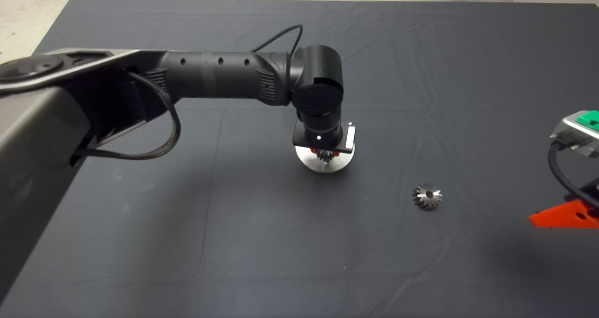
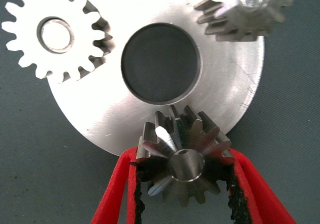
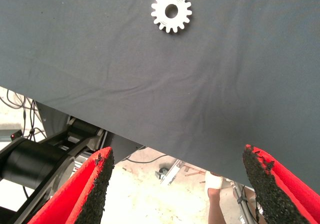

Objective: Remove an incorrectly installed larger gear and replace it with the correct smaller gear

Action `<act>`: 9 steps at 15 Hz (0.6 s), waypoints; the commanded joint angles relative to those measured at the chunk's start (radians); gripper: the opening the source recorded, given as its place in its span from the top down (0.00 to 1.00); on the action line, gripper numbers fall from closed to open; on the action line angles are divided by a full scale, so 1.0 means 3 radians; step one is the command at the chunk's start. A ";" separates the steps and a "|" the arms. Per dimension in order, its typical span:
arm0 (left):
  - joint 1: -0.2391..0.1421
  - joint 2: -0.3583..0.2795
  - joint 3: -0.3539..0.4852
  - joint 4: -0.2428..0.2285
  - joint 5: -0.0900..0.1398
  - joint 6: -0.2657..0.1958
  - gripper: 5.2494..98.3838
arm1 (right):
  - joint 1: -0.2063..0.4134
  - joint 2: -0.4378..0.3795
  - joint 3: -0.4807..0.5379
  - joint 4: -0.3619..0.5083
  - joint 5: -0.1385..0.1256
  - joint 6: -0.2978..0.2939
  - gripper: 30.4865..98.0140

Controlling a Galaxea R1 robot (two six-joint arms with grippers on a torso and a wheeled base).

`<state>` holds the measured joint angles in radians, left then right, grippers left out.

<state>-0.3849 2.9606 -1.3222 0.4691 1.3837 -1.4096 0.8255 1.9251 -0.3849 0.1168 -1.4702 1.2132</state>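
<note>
Red fingers (image 2: 122, 184) of the left gripper (image 2: 185, 194) pinch the smaller gear (image 2: 182, 156) at the edge of a shiny round plate (image 2: 230, 94). From above, the arm hides most of it. Right gripper (image 3: 177, 184) waits, fingers spread, near the larger gear (image 3: 172, 10) on the desk.

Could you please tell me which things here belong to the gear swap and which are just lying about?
Belonging to the job:
- the smaller gear, clamped by the left gripper
- the larger gear, loose on the mat
- the silver disc

Just lying about:
- the bright gear and the darker gear on the disc
- the right gripper, open, parked
</note>
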 commanded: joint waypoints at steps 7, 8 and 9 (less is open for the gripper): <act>-0.0011 -0.0002 0.0302 0.0206 0.0138 -0.0164 0.72 | 0.0046 -0.0012 0.0011 0.0102 0.0002 0.0016 0.44; 0.0003 -0.0002 0.0302 0.0240 0.0158 -0.0164 0.72 | 0.0049 -0.0012 0.0011 0.0102 0.0002 0.0020 0.44; 0.0037 -0.0002 0.0287 0.0259 0.0163 -0.0159 0.72 | 0.0045 -0.0012 0.0011 0.0102 0.0002 0.0016 0.44</act>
<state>-0.3763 2.9606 -1.2434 0.5094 1.4156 -1.4551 0.8255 1.9243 -0.3849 0.1168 -1.4700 1.2132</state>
